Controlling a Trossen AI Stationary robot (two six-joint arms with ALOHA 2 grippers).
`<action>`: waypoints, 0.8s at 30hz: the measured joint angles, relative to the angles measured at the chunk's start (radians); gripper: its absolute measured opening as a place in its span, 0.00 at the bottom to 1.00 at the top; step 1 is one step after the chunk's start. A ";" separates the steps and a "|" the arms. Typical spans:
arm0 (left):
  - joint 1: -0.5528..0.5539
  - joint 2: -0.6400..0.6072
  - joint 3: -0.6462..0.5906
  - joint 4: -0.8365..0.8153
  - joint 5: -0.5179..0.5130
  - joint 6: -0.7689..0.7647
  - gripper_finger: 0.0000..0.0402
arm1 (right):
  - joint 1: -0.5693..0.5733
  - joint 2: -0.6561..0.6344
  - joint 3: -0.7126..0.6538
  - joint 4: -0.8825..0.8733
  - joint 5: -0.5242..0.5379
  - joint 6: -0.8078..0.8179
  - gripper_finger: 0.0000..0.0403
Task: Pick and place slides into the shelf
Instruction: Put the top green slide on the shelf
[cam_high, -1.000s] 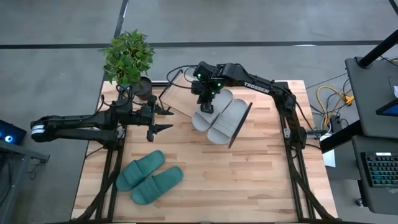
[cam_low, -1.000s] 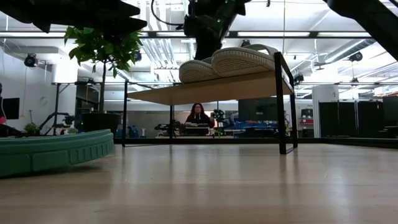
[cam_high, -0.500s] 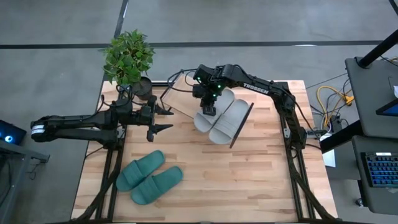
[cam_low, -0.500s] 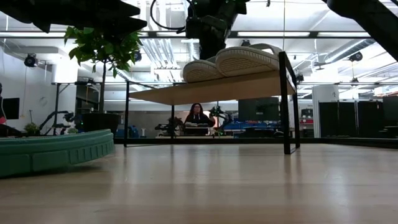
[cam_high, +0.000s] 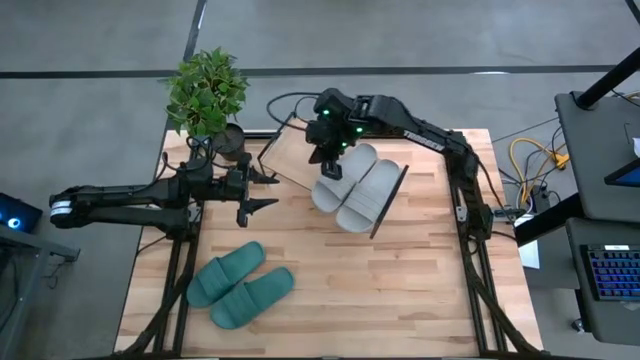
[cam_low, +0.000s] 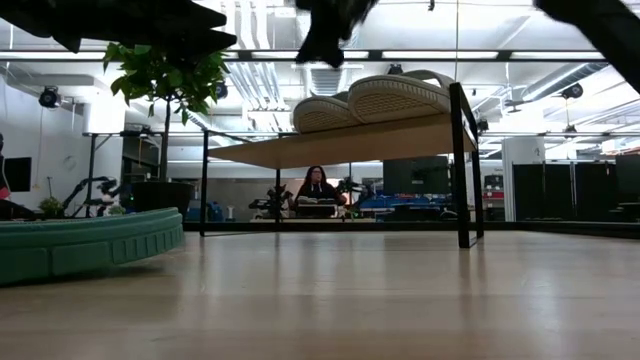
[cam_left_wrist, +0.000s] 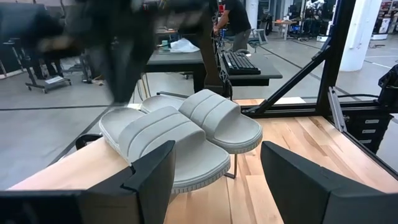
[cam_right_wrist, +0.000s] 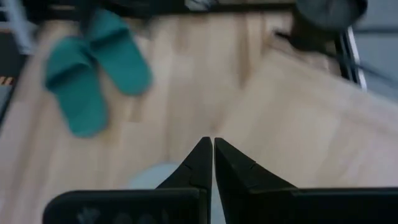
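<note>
Two light grey slides (cam_high: 355, 190) lie side by side on the slanted wooden shelf (cam_high: 295, 155), soles on the board (cam_low: 340, 150). The left wrist view shows them (cam_left_wrist: 186, 134) close ahead. My right gripper (cam_high: 328, 170) hangs shut above the left grey slide, clear of it (cam_low: 325, 35); its fingertips (cam_right_wrist: 208, 146) are pressed together. My left gripper (cam_high: 262, 190) stands open and level to the left of the shelf, empty (cam_left_wrist: 217, 162). Two teal slides (cam_high: 240, 285) rest sole-down on the tabletop at the near left (cam_low: 90, 245) (cam_right_wrist: 93, 68).
A potted plant (cam_high: 205, 95) stands at the table's far left corner, just behind my left gripper. The shelf's black wire frame (cam_low: 455, 165) stands on the tabletop. Bare wood (cam_high: 400, 290) spreads across the near right of the table.
My right gripper has risen from just above the left grey slide and drawn toward the table's far edge, staying shut. The shelf with the grey slides has shifted a little toward the table's right.
</note>
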 joint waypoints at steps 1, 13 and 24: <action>0.000 0.000 0.000 0.000 -0.003 0.000 0.55 | 0.018 -0.028 0.000 -0.009 0.003 -0.008 0.02; 0.000 0.000 -0.006 -0.009 -0.021 -0.011 0.55 | 0.343 -0.550 -0.520 0.350 0.386 0.056 0.02; 0.000 0.000 -0.014 0.002 -0.021 -0.012 0.55 | 0.391 -0.980 -1.352 1.003 0.402 0.197 0.02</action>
